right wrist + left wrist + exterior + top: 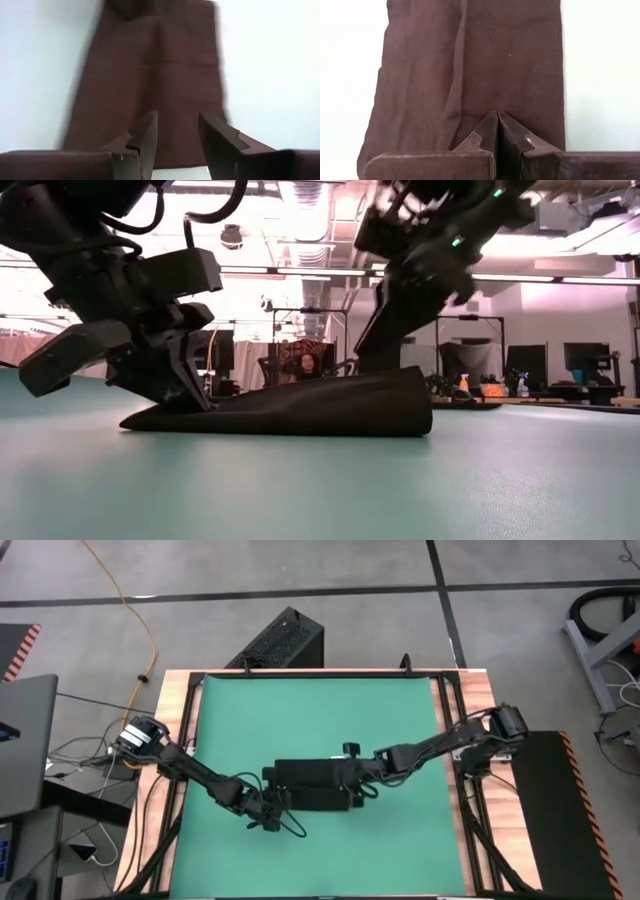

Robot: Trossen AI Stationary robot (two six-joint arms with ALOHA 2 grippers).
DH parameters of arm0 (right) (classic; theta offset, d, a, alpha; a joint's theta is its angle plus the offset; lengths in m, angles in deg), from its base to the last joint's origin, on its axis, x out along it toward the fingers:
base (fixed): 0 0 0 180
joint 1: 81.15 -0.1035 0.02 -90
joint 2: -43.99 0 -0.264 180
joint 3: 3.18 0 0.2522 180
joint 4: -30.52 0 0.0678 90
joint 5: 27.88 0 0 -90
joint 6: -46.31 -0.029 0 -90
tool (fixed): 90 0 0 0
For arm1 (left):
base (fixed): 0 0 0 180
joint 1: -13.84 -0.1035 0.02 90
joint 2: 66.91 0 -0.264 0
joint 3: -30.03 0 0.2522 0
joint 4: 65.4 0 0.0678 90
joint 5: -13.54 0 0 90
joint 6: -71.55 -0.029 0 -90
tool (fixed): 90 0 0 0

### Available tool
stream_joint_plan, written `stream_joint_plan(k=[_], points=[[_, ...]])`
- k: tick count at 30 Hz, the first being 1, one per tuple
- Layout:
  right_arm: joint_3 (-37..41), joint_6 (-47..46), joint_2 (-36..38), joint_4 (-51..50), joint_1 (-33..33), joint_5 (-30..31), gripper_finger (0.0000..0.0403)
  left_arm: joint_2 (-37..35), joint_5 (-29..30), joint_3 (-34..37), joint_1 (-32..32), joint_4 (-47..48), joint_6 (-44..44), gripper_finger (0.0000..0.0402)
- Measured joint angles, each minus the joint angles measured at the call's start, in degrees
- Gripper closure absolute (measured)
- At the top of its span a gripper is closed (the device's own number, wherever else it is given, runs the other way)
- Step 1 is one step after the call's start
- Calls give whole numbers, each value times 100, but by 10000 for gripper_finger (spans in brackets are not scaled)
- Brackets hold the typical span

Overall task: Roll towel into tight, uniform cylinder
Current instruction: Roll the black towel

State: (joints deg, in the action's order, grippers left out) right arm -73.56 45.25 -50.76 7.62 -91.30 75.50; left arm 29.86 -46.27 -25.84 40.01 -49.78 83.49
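Pressing towel (470, 65): left gripper (497, 120) clenched, tips on cloth; right gripper (175, 132) parted, holding nothing.

A robotics lab or workshop: grey concrete floor (330, 570) with a trailing orange cable (140, 615), exposed ceiling lights (560, 278), monitors (525, 365) and spray bottles (520, 385) on far benches, a seated person (303, 365) beyond the table (455, 740).

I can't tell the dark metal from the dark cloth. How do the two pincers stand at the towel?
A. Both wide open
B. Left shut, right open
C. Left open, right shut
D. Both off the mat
B: the left pincer has its tips pressed together on the towel, while the right pincer shows a gap.
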Motion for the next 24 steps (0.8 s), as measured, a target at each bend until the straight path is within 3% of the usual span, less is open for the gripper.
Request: stream_joint_plan(k=[13,24], points=[[-1,199,-1064,375,438,-100,262,-4,-109,-2,9,42,-225,402],[-7,113,-1092,297,697,192,262,-7,-290,-4,9,102,-269,402]])
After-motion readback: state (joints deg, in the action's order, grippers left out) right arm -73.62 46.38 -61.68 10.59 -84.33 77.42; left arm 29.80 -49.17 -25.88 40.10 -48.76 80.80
